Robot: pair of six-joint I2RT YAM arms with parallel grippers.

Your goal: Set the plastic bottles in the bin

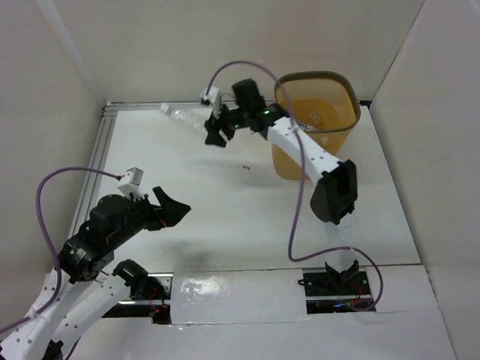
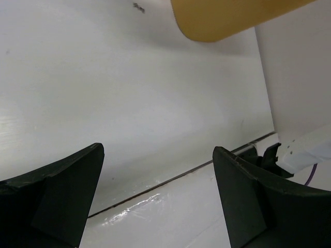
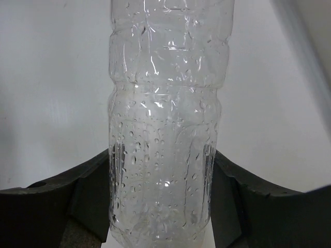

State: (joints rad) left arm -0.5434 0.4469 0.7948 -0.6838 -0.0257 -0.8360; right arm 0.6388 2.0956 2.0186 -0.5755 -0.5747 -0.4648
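One clear label-less plastic bottle (image 1: 181, 114) with droplets inside shows near the table's back edge, left of the bin. My right gripper (image 1: 217, 130) is shut on its lower body; in the right wrist view the bottle (image 3: 165, 103) fills the gap between both fingers (image 3: 88, 201) of the gripper (image 3: 161, 173). The yellow-orange bin (image 1: 352, 101) stands at the back right, just right of that wrist; its base shows in the left wrist view (image 2: 222, 18). My left gripper (image 1: 177, 209) is open and empty over the near left table (image 2: 158, 155). Another bottle shows inside the bin.
White walls close the table in on three sides. A metal rail (image 1: 101, 150) runs along the left edge. A small dark mark (image 1: 245, 166) lies mid-table. A glossy taped strip (image 1: 232, 289) runs between the arm bases. The right arm's elbow (image 1: 335, 191) hangs before the bin.
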